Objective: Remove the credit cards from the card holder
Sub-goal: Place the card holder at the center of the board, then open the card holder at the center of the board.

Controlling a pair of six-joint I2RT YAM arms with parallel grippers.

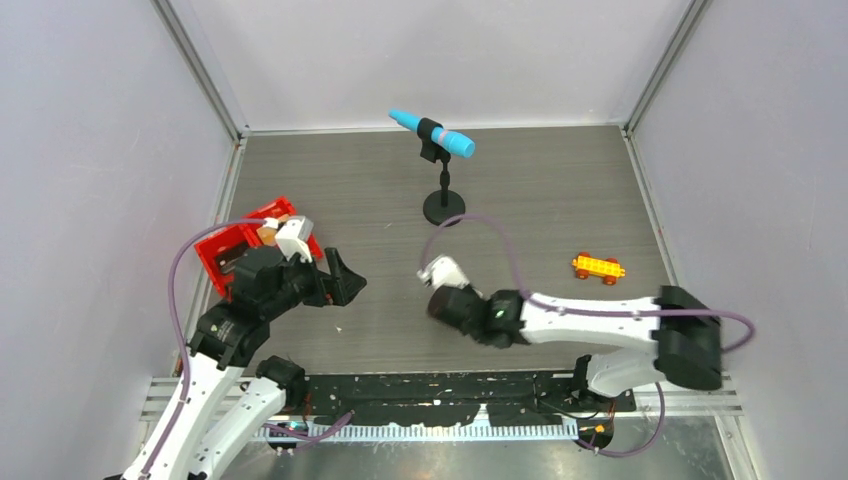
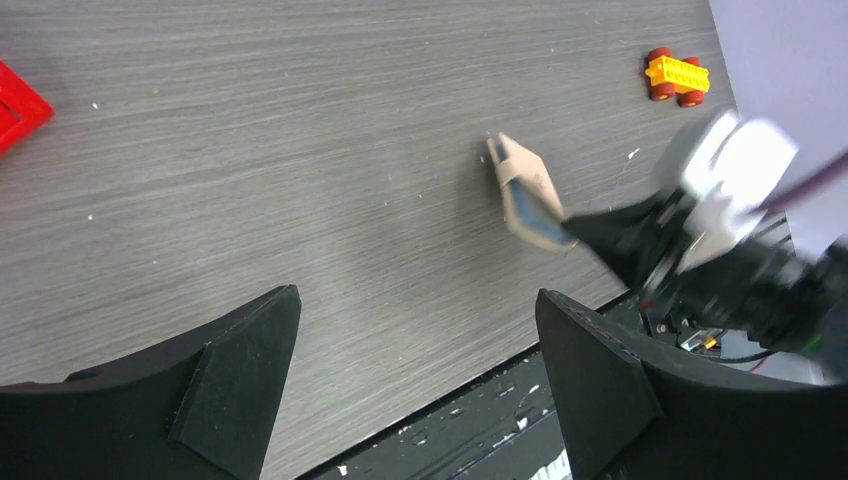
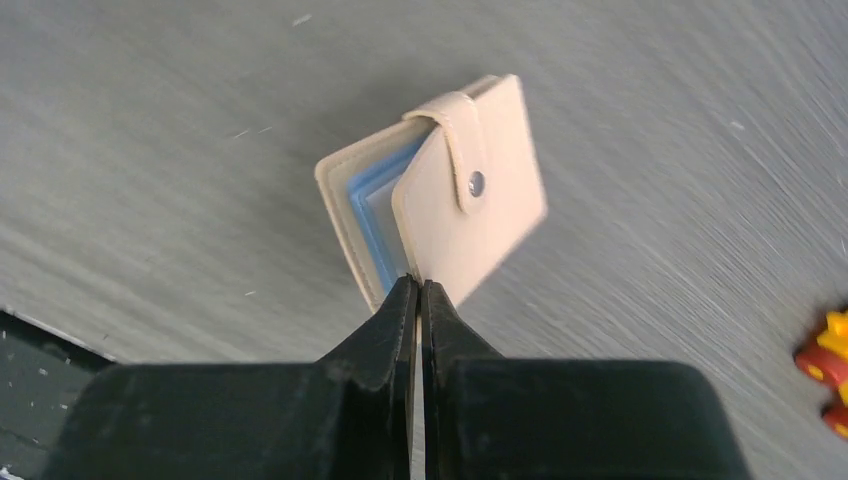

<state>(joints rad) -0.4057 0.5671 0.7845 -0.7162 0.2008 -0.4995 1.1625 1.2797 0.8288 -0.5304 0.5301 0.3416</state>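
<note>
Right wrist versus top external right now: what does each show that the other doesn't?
Only the right wrist: the card holder, pinched at its lower edge by the right hand, its snap tab fastened and blue sleeves showing between the covers; no card is visible outside it. Only the top external: the left hand with jaws open, the red tray beside it, and the blue microphone on its stand; the holder is hidden there under the right hand. Both: the toy car and the grey table.
</note>
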